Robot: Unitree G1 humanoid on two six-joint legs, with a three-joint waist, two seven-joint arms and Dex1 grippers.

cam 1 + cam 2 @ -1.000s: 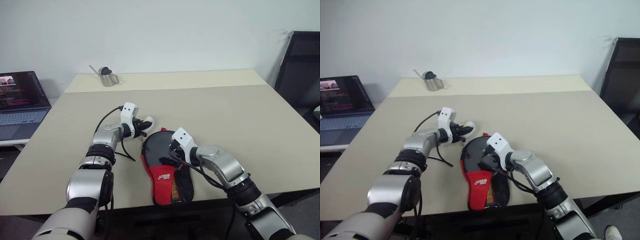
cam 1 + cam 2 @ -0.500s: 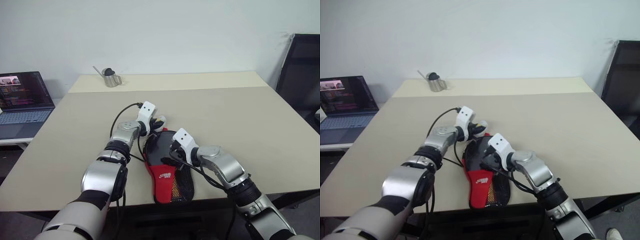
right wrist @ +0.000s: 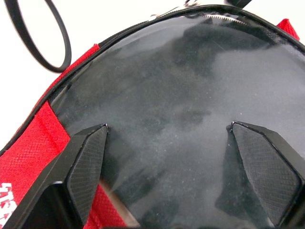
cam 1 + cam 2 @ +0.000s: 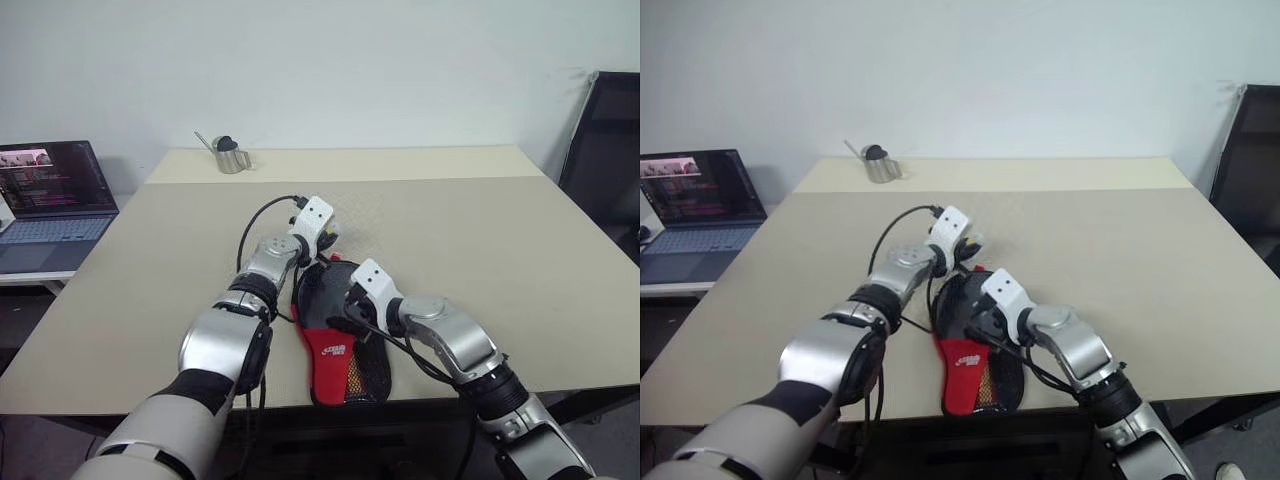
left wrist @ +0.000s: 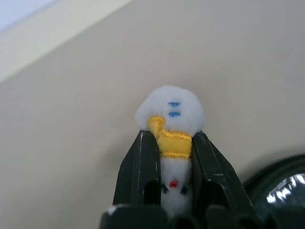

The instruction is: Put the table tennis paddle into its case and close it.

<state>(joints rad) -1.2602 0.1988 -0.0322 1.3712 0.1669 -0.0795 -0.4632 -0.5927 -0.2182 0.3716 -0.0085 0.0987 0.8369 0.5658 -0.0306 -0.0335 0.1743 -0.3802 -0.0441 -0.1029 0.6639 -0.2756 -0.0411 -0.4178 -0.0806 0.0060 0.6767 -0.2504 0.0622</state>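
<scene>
Nearest us, the case lies at the desk's front edge, its red logo panel toward us. The table tennis paddle appears to sit inside already, its black face showing under the clear window, though the handle is hidden. Our right gripper rests over that window, jaws spread wide and holding nothing. Just beyond, our left gripper has its jaws clamped on a small white plush charm, probably the zip pull. If we tug before the right gripper pins the case, the case could slide off the edge, or the charm could slip free. Farther off stand a metal cup and a laptop.
</scene>
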